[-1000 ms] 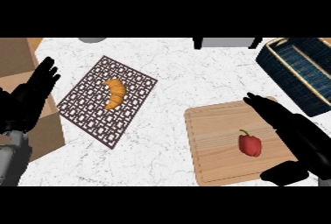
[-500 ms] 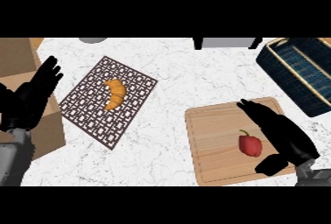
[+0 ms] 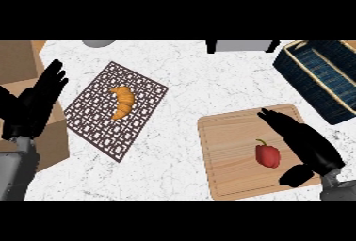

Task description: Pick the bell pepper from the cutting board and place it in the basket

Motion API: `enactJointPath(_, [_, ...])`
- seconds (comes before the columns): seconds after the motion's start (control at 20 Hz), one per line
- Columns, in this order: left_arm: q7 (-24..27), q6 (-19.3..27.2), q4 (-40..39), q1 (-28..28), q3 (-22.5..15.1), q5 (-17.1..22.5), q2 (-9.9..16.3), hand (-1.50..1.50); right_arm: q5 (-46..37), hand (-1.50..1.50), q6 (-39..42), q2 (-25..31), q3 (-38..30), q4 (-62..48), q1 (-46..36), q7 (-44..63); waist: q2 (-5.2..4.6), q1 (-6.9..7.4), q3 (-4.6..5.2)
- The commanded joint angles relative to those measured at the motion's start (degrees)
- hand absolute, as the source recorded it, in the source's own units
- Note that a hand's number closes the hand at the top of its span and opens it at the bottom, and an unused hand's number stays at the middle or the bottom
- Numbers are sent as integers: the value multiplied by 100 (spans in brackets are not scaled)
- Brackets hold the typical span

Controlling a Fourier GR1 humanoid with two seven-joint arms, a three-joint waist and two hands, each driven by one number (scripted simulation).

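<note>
Right hand (image 3: 306, 143) has shifted nearer one glossy red bell pepper (image 3: 268, 155), fingers straight, unclosed, on one wood-grain cutting board (image 3: 230, 155); one slatted basket (image 3: 323, 77).

White marbled counter (image 3: 208, 94) with thin grey veining fills most of the frame; even, flat light, soft shadows only. Tan cardboard box (image 3: 17, 61) along the left edge, upper left to lower left, stepped in outline. Dark latticed mat (image 3: 97, 127) lies tilted at centre left, a croissant (image 3: 122, 102) on it. Grey rounded object (image 3: 99, 43) cut by the upper edge, left of centre; grey boxy object with dark ends (image 3: 240, 45) at upper centre-right, also cropped.
</note>
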State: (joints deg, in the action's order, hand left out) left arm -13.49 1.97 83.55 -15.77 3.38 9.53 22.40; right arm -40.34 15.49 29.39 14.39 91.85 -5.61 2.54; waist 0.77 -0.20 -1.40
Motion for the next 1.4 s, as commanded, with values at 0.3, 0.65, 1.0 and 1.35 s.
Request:
enactJointPath(0.3, [188, 105, -322, 520, -77, -186, -394, 0, -23, -150, -38, -95, 98, -109, 268, -564, -85, 16, 142])
enactJointPath(0.65, [76, -155, -262, 479, 92, -52, -288, 0, -515, -150, -308, -279, 147, -417, 127, -344, -87, 30, 143])
enactJointPath(1.0, [-174, -48, 102, 628, -47, -242, -416, 0, -1019, -150, -770, -428, 287, -932, 72, -503, -80, 91, 136])
enactJointPath(1.35, [193, -254, -294, 610, 270, -120, -365, 0, -1527, 150, -741, -416, 624, -1158, -71, -553, -93, 43, 144])
